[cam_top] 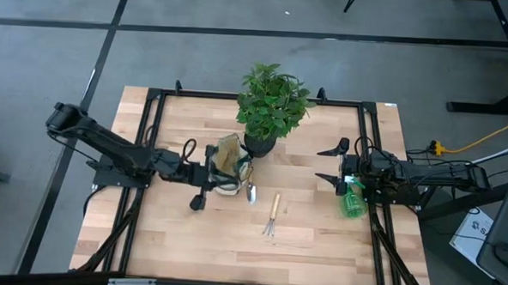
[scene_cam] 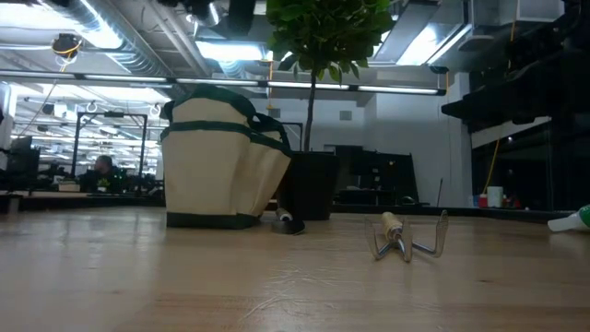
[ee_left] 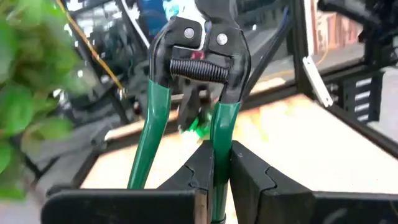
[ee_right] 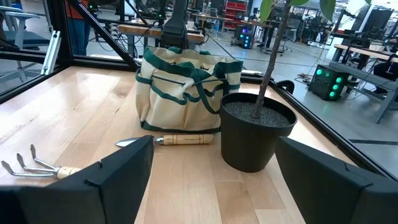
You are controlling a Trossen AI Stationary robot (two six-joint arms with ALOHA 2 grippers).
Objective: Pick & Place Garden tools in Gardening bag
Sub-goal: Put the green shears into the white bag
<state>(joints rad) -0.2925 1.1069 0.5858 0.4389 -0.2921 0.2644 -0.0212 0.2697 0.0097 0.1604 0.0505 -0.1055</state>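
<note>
Gripping one green handle of the pruning shears (ee_left: 186, 81) between its closed fingers (ee_left: 205, 180), the left gripper (cam_top: 208, 177) sits at the gardening bag (cam_top: 227, 163), right against the bag's left side in the overhead view. The bag stands upright near the middle of the table (cam_top: 180, 251), touching or just beside the black pot (cam_top: 259, 145) of the leafy plant (cam_top: 273, 99) behind it. A wooden-handled trowel (ee_right: 177, 140) lies flat at the foot of the bag, close to the pot. The hand fork (cam_top: 271, 215) lies alone toward the front, with bare wood all around it and a wide clear strip along the front edge. The right gripper (cam_top: 335, 164) waits near the table's right rail with its jaws spread wide, and the green spray bottle (cam_top: 351, 202) lies just beside it, partly over the dark frame bar.

The left wrist view alone shows the shears: black pivot head, coiled spring, two green handles, only one of them pinched. The overhead view hides them behind the arm and bag. The right wrist view shows the trowel's wooden handle and blade plainly and the bag's green-trimmed pockets. The low view shows the fork (scene_cam: 406, 238) resting tines-up, with open tabletop between it and the bag (scene_cam: 221, 161). Whether the shears are over the bag's mouth cannot be told.
</note>
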